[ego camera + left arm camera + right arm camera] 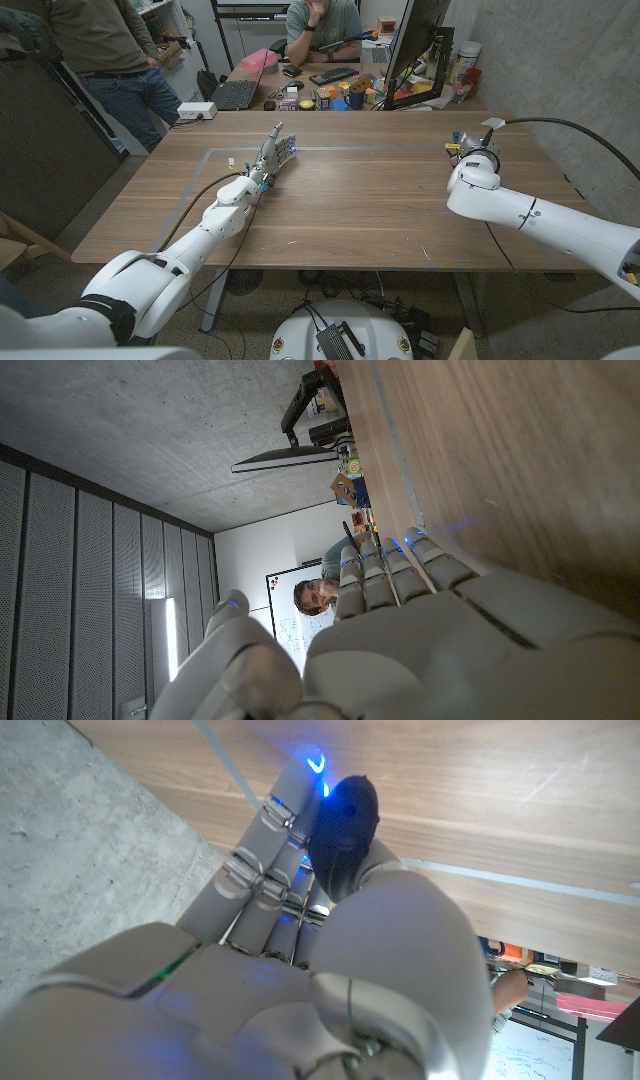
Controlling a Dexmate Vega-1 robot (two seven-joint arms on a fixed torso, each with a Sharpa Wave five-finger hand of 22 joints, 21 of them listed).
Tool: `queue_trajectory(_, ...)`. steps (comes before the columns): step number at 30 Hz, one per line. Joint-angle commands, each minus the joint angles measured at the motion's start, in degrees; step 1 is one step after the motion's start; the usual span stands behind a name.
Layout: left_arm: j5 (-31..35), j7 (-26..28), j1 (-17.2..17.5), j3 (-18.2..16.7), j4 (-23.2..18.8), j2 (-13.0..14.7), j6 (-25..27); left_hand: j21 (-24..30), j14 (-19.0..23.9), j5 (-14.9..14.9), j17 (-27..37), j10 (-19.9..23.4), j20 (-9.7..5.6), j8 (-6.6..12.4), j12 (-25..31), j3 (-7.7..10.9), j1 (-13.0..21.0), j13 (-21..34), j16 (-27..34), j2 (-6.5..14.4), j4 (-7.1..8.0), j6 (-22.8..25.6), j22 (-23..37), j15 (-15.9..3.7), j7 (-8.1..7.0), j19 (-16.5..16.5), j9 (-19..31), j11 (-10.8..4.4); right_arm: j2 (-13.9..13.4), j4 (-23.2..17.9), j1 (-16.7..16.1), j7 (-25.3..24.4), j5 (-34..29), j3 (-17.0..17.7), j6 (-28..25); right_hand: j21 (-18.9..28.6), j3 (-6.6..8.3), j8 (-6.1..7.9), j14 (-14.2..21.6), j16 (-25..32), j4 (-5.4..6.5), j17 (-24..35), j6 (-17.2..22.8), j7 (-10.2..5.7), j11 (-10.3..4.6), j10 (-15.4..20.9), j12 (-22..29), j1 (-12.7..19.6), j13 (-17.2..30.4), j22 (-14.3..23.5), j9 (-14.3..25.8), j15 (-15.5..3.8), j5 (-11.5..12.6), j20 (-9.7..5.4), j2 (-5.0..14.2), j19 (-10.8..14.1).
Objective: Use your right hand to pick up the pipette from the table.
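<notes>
We cannot pick out the pipette with any certainty. In the head view the right hand [470,152] sits over the far right part of the worktop [360,210], close to its edge. A small yellowish piece [453,148] shows at the hand's wrist, fixed to its cabling. We judge that this is a tag on our own wrist, not the pipette.

From the right wrist view, the right hand [320,850] has its fingers drawn in side by side, with the dark-tipped thumb lying across them. We cannot tell whether anything is pinched underneath. The grasp may be in place, or the hand may only be closing near the thing.

To do this step well, we would confirm that the thumb and fingers have the slim body between them before any lift. A thin, light tube can roll or slip out sideways. We would close gently across its middle rather than at an end and keep the fingertips low against the wood. Then we would raise the hand straight up and slowly. The worktop edge is close on that side, so a nudge outward could send the thing off.

The left hand [273,152] stands on its edge well apart, near the middle left, with its fingers straight and holding nothing.
</notes>
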Motion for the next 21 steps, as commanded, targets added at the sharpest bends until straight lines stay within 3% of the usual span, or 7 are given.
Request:
queue_trajectory(1,-0.4,-2.6,-2.1,-0.2,6.1,-2.0,-2.9,0.3,0.3,0.1,0.1,0.2,0.29,0.08,0.2,-0.19,0.2,0.1,0.2,0.7,0.00,0.4,0.2,-0.14,-0.16,0.3,0.1,0.03,-0.2,-5.3,-3.3,27.9,-33.9,4.0,-1.3,0.7,1.19,-0.25,0.6,-0.1,-0.04,0.5,2.2,-1.21,-0.40,0.9,0.4,-0.3,0.9,0.4,18.2,-0.22,0.0,-0.12,-0.73,0.1)
queue_trajectory(7,-0.2,-3.2,-3.2,-0.3,7.9,-2.4,-3.6,0.3,0.3,0.1,0.1,0.4,0.28,0.13,0.2,-0.25,0.2,0.1,0.2,0.7,-0.01,0.6,0.2,-0.16,-0.02,0.3,0.1,0.08,0.7,-6.0,-2.2,41.3,-49.3,5.0,-1.3,1.2,1.95,-0.57,0.8,-0.2,-0.16,0.7,2.4,-1.42,-0.50,1.0,0.1,-0.3,1.0,0.8,17.9,-0.25,0.0,-0.12,-0.97,0.0)
queue_trajectory(13,-0.3,-4.0,-4.0,-0.5,9.3,-2.8,-4.3,0.3,0.4,0.1,0.1,0.4,0.31,0.15,0.2,-0.30,0.2,0.1,0.3,0.7,-0.02,0.6,0.2,-0.22,0.00,0.3,0.1,0.05,0.7,-5.9,1.4,56.4,-64.1,3.8,-0.9,2.2,3.04,-1.09,1.0,-0.2,-0.15,1.3,2.4,-1.64,-0.77,1.4,-0.6,-0.7,0.7,1.7,17.7,-0.17,0.0,-0.11,-1.42,-0.3)
queue_trajectory(18,-0.4,-4.8,-4.7,-0.7,11.0,-3.3,-4.8,0.3,0.4,0.1,0.1,0.4,0.27,0.15,0.2,-0.35,0.2,0.1,0.3,0.8,-0.03,0.7,0.2,-0.24,-0.02,0.3,0.1,0.14,3.9,-5.4,-0.3,65.9,-75.6,9.9,4.7,2.9,3.77,-1.42,0.9,-0.2,-0.04,1.7,2.7,-1.70,-0.82,1.4,-0.9,-1.1,0.9,2.6,17.5,-0.10,0.1,-0.11,-1.70,-0.7)
queue_trajectory(21,-0.4,-4.8,-4.9,-0.7,11.5,-3.4,-4.9,0.3,0.4,0.1,0.1,0.4,0.31,0.15,0.2,-0.37,0.2,0.1,0.3,0.8,-0.04,0.7,0.2,-0.22,0.01,0.3,0.1,0.08,7.2,-5.4,-2.9,68.1,-79.9,15.4,9.3,3.3,4.20,-1.57,1.0,-0.2,0.00,1.9,2.8,-1.79,-0.86,1.7,-1.2,-1.3,0.8,3.0,17.4,-0.08,0.1,-0.11,-1.84,-1.0)
